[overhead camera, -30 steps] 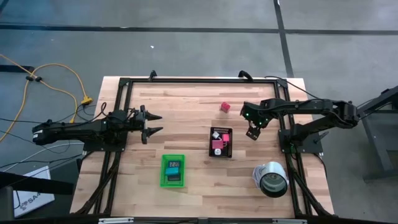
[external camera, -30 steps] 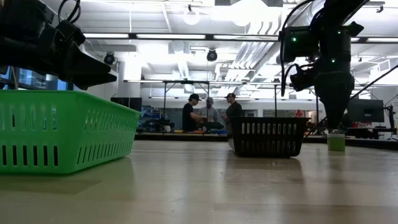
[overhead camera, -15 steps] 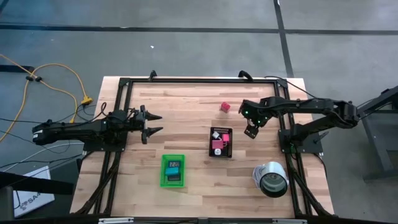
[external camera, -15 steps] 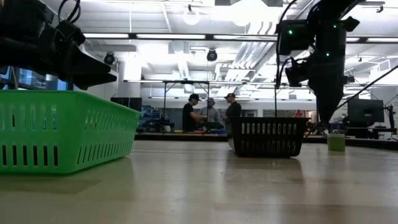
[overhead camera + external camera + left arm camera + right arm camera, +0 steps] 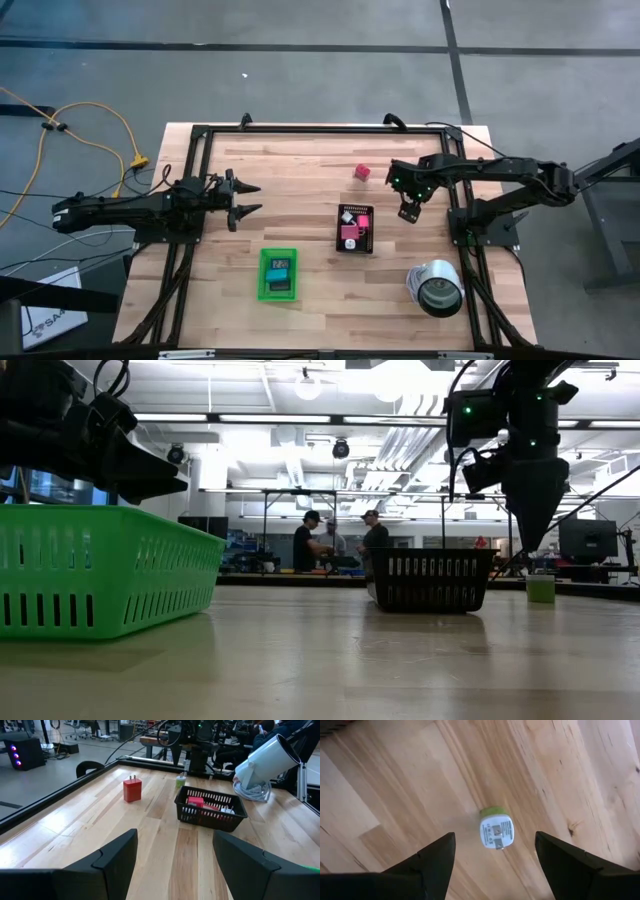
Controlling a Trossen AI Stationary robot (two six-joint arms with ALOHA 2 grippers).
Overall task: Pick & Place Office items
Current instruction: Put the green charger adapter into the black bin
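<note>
The right gripper (image 5: 495, 857) hangs with fingers apart above a small green-and-white plug block (image 5: 496, 828), right of the black basket (image 5: 355, 231); the left gripper (image 5: 247, 199) waits spread at the table's left.

A bright green slotted tray (image 5: 278, 274), a black slotted basket (image 5: 356, 231), a red plug block (image 5: 132, 789) and a green-and-white charger (image 5: 495, 828) on pale striped wood (image 5: 300, 180).
</note>
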